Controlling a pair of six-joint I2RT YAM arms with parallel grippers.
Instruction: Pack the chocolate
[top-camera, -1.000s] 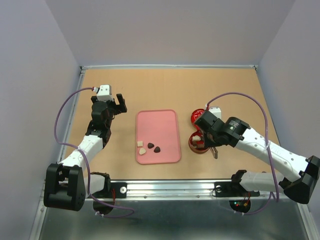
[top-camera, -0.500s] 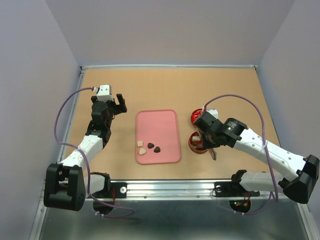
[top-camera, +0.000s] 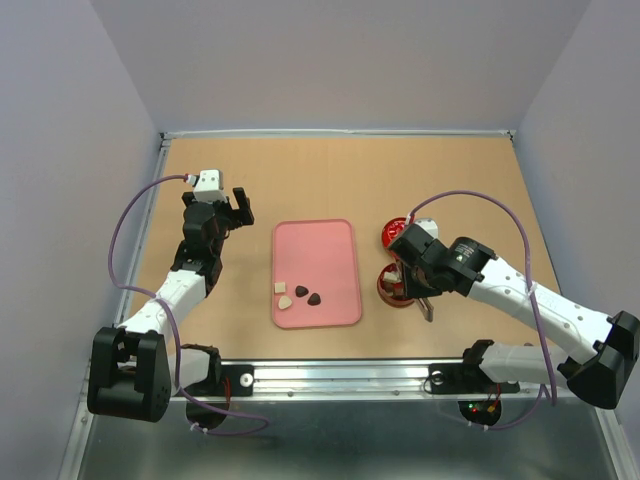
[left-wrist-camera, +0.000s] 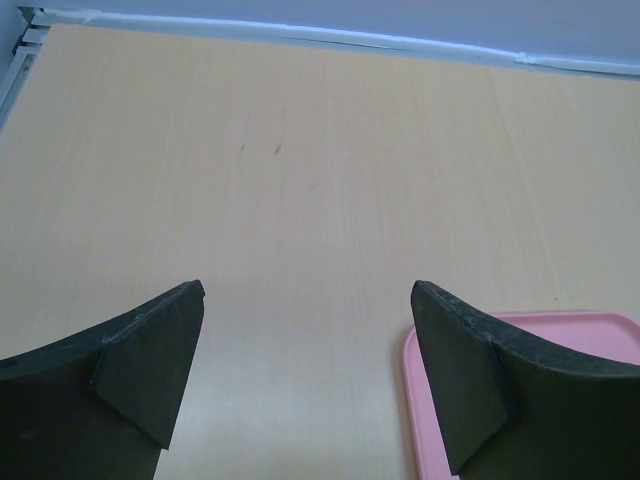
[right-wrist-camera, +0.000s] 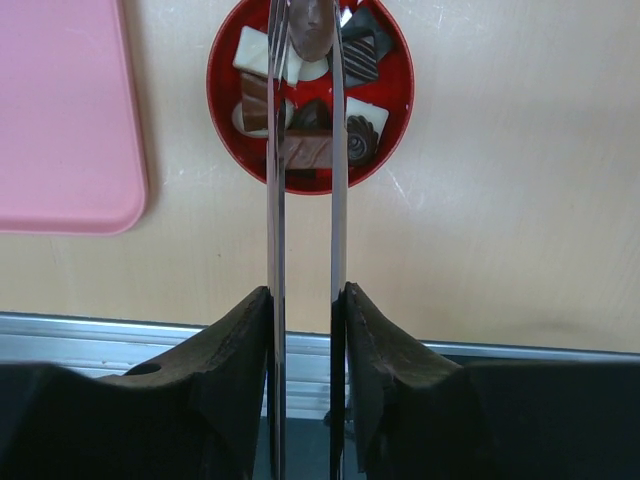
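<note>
Right arm: over the last second the wrist has crept slightly toward the lower left of the top view, and its fingers have eased a little. The right gripper (right-wrist-camera: 305, 298) is pressed onto a pair of metal tongs (right-wrist-camera: 339, 180). Their blades run up the middle of the wrist view to the red tin (right-wrist-camera: 224, 95) at top centre. One brown piece (right-wrist-camera: 312, 24) sits between the blade tips, over the tin's far side. Whether it is still pinched or already freed cannot be told. Several packed chocolates (right-wrist-camera: 300, 150) lie in the tin beneath.

Left arm: no change. The left gripper (left-wrist-camera: 308, 310) is spread wide over bare table (left-wrist-camera: 300, 150), at centre left of the top view, holding nothing.

Remaining stock: four pieces (top-camera: 301, 291) lie in the lower part of the pink tray (top-camera: 315, 245), centre frame.

Assessment: the easing suggests a drop-off into the tin is in progress. The task is judged well along, with four further trips outstanding
</note>
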